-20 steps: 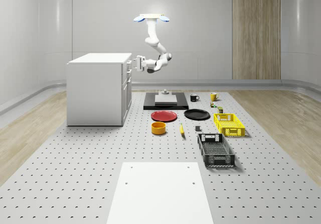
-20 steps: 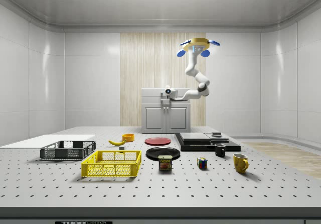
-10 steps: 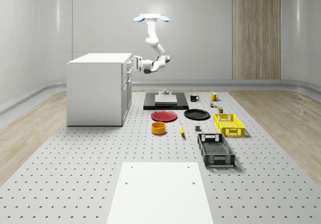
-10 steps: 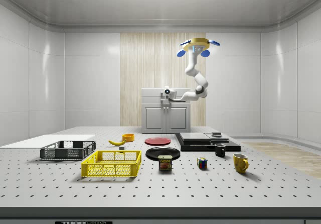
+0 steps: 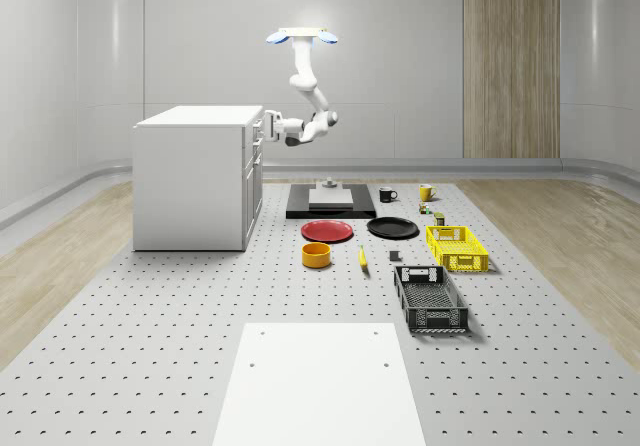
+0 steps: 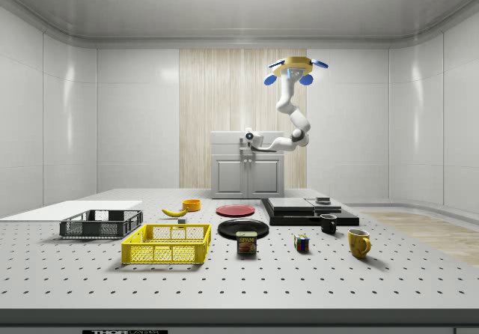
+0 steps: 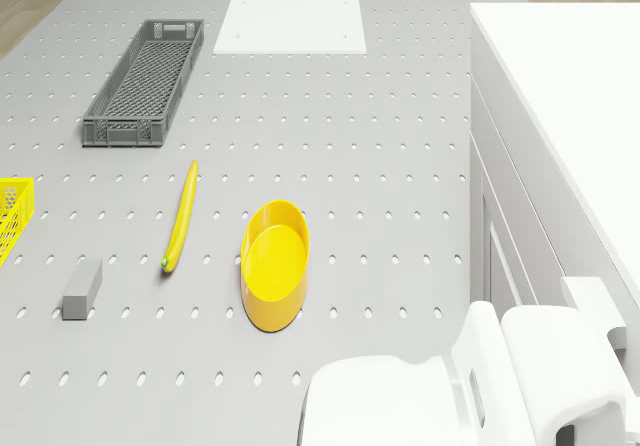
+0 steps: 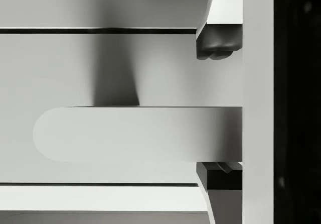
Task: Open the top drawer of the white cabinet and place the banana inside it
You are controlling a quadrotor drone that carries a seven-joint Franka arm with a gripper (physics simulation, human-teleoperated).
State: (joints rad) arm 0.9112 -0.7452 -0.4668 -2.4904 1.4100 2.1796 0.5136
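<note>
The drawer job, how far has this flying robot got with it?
Nothing is finished yet: the white cabinet looks shut. In hand: the drone hovers beside the cabinet, and its gripper is open, one finger on each side of the top drawer's handle. Left: close on it, pull the drawer out, then fetch the banana lying on the table beside the yellow bowl.

I'm looking at a simulated robotics test lab: a grey perforated bench [image 5: 150, 326] like an optical breadboard, plain panelled walls [image 6: 142, 117], and around the white cabinet [image 5: 195, 176] on it, test props such as crates [image 6: 166, 244], plates [image 5: 328, 230] and mugs [image 6: 358, 242].
</note>
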